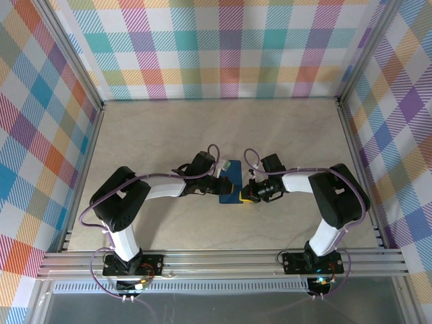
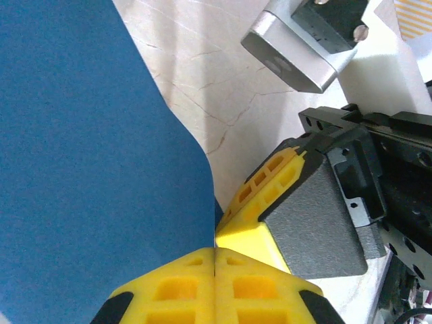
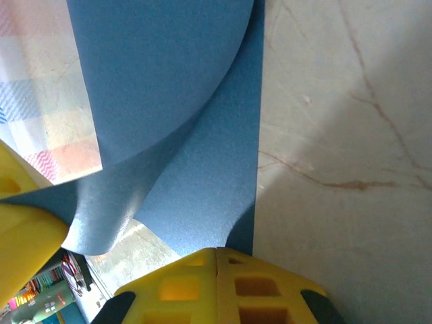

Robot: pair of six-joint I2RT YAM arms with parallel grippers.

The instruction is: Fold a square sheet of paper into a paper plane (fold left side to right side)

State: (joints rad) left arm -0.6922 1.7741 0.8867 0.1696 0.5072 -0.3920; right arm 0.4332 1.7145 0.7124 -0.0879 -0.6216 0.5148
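Two grippers meet in the middle of the table (image 1: pixel 169 128), pale like stone, with bright checked walls (image 1: pixel 229 47) all around. From above, you see the square sheet of paper (image 1: pixel 231 174), dark blue, between the left gripper (image 1: pixel 223 183) and the right gripper (image 1: pixel 247 197).

In your left wrist view, the paper bends up beside the closed yellow fingers (image 2: pixel 175 290).

In your right wrist view, one half curls over the flat half. The left gripper pinches a corner. The right gripper is closed tight, its tips on the paper's edge.
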